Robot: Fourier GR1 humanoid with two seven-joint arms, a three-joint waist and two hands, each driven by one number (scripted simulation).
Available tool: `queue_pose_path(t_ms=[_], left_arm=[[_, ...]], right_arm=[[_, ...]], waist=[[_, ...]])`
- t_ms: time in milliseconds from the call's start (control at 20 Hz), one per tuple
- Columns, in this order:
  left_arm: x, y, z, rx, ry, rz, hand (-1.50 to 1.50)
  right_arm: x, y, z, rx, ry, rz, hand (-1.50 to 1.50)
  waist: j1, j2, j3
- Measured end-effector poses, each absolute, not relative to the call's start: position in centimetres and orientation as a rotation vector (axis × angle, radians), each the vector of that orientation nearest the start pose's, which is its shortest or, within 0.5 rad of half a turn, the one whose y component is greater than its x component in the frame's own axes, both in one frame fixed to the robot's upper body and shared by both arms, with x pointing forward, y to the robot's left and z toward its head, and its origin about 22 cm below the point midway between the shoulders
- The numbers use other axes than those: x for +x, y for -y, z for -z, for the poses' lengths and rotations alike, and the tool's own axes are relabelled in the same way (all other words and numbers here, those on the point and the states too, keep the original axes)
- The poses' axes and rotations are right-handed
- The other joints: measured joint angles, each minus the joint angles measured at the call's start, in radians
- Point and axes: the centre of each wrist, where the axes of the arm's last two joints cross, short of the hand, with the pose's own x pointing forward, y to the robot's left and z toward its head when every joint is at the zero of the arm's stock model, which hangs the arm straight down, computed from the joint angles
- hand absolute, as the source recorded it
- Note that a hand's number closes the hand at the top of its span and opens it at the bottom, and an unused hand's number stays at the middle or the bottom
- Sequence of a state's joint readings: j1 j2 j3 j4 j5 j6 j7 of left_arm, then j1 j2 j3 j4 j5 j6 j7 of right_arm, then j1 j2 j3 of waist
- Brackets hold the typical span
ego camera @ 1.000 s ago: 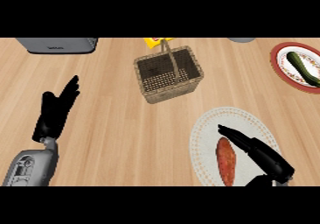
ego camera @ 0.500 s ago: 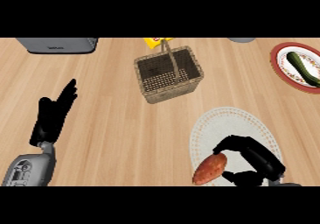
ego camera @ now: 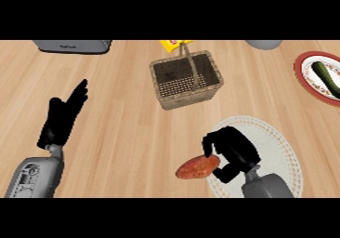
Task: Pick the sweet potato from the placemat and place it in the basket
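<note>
Lifting off the placemat [ego camera: 279,144], the sweet potato [ego camera: 197,167] now sits in the right robot hand [ego camera: 231,145], fingers curled round it, hanging past the mat's left edge where it lay flat a second ago. The carry to the basket [ego camera: 186,79] comes next, I'd say. One potato, one basket, one placemat, one plate [ego camera: 309,76]; the left robot hand [ego camera: 63,118] rests open.

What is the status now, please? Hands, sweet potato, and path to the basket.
Right hand shut on sweet potato, at placemat edge. Left hand open, resting. Basket ahead, nothing between.
</note>
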State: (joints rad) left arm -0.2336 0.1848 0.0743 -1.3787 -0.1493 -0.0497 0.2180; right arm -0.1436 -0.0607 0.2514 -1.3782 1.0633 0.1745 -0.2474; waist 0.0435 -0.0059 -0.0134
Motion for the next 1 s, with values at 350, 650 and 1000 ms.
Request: queue_pose_path(t_ms=[350, 650, 1000], left_arm=[[30.7, -25.3, -3.0, 0.207, 1.380, 0.302, 0.00], [31.3, -23.7, -3.3, 0.171, 1.392, 0.336, 0.00], [31.8, -22.6, -3.3, 0.141, 1.394, 0.362, 0.00]], right_arm=[[29.6, 9.8, -3.3, -0.727, 1.361, -1.502, 1.50], [30.9, 5.4, -8.3, -0.852, 1.348, -1.401, 1.50], [31.0, 2.4, -15.5, -0.785, 1.524, -1.052, 1.50]], waist=[[0.071, 0.007, 0.003], [0.113, 0.017, 0.010], [0.141, 0.017, 0.012]])
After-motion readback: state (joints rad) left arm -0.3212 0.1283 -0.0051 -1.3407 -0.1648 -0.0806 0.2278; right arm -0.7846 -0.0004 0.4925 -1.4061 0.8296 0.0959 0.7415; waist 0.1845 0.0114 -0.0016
